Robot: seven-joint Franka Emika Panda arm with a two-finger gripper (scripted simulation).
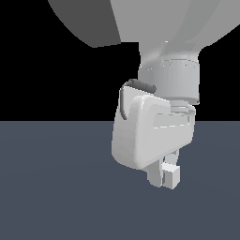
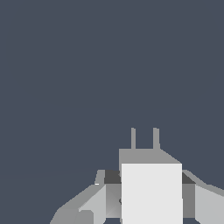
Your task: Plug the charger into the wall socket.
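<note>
The charger (image 1: 172, 177) is a small off-white block held at the tips of my gripper (image 1: 165, 174), a little above the dark floor. In the wrist view the charger (image 2: 151, 192) sits between the two fingers (image 2: 105, 194), and its two short grey prongs (image 2: 144, 139) point away from the hand. My gripper (image 2: 148, 188) is shut on the charger. The wall socket is out of view in both views.
A flat dark blue-grey floor (image 1: 56, 187) lies under the arm, with black background above it. The arm's large light-grey links (image 1: 154, 28) fill the upper part of the exterior view.
</note>
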